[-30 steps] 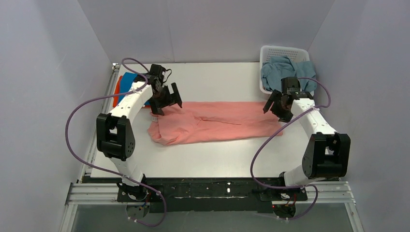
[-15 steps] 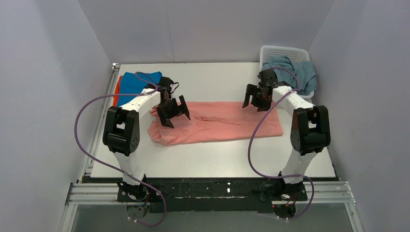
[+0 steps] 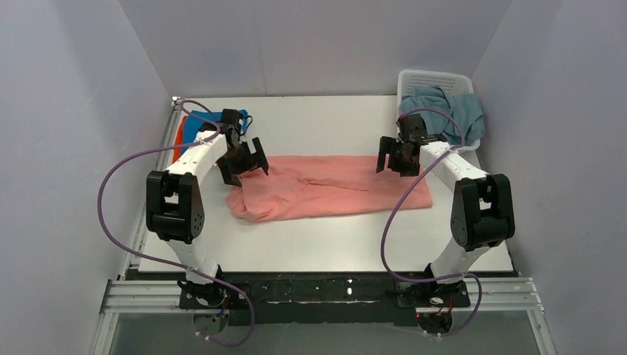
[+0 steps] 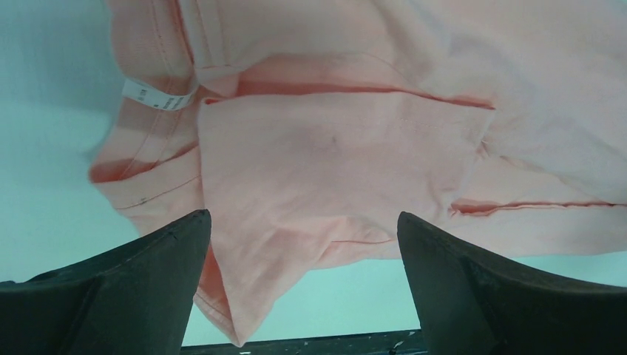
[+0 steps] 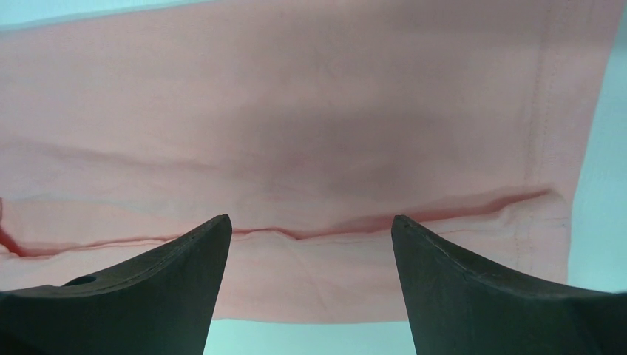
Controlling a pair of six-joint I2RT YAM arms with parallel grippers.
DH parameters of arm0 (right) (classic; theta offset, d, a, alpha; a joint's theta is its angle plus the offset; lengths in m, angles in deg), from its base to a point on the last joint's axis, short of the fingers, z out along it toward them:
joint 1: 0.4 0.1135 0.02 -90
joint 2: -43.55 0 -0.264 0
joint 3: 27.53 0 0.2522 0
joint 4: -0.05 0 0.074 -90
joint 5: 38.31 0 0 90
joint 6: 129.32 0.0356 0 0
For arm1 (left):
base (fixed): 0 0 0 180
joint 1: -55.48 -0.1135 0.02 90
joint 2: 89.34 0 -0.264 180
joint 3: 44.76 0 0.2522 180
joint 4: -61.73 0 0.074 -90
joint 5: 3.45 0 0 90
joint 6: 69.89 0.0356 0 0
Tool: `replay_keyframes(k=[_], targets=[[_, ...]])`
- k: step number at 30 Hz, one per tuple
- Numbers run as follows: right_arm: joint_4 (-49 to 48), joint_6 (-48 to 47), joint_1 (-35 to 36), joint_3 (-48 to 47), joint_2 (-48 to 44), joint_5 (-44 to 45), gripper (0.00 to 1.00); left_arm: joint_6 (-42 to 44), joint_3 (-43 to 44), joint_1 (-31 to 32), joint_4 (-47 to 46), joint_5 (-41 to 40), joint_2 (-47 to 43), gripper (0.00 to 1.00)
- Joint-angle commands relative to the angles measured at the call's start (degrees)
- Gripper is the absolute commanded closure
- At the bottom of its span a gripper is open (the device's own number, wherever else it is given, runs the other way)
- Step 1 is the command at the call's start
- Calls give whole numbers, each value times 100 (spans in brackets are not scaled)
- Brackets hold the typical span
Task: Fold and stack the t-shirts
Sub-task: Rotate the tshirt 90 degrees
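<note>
**A:** What takes up most of the view?

**B:** The white table (image 3: 325,237). A salmon-pink t-shirt (image 3: 333,186) lies across its middle as a long band folded lengthwise, running left to right. Its left end is bunched and rumpled, and its right end is flatter.

**A:** And the other shirts?

**B:** A white perforated basket (image 3: 436,78) stands at the far right corner with a dusty grey-blue t-shirt (image 3: 451,103) heaped in it and spilling over the rim. At the far left edge a bright blue t-shirt (image 3: 191,127) lies on top of an orange t-shirt (image 3: 177,148), of which only a sliver shows.

**A:** Where are the arms?

**B:** The left gripper (image 3: 244,168) is over the pink shirt's left end. Its fingers (image 4: 133,296) are spread wide with nothing between them but the cloth below. The right gripper (image 3: 398,164) is over the far edge near the right end. Its fingers (image 5: 473,296) are just as wide apart and hold nothing.

**A:** Are they touching the fabric?

**B:** No, both are hovering above it.

**A:** Any small details?

**B:** The right wrist camera shows the stitched hem (image 5: 543,111) and a lengthwise crease. The left wrist camera shows a small white label (image 4: 155,95) by the collar.
</note>
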Motion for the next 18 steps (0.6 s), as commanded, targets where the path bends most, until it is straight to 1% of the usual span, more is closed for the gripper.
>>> replay_keyframes(k=[1,3,4,7,11,15,18], targets=[[-103,-201,6,-152,-21,180,12,145,-102,-34,547,-101,49,2],[-91,-206,6,-164,-12,181,12,269,-64,-101,354,-276,223,2],[-95,-217,6,-159,-17,190,12,323,-13,-164,273,-197,326,4],[-93,-227,6,-105,-78,292,12,350,190,-302,448,250,594,10],[-68,-224,6,-92,-83,294,12,434,-34,-306,148,478,697,11],[-89,-229,6,-90,-29,275,12,445,-254,-306,-299,1176,837,9],[-127,-233,6,-145,111,152,12,383,-203,-305,-381,1241,1105,9]])
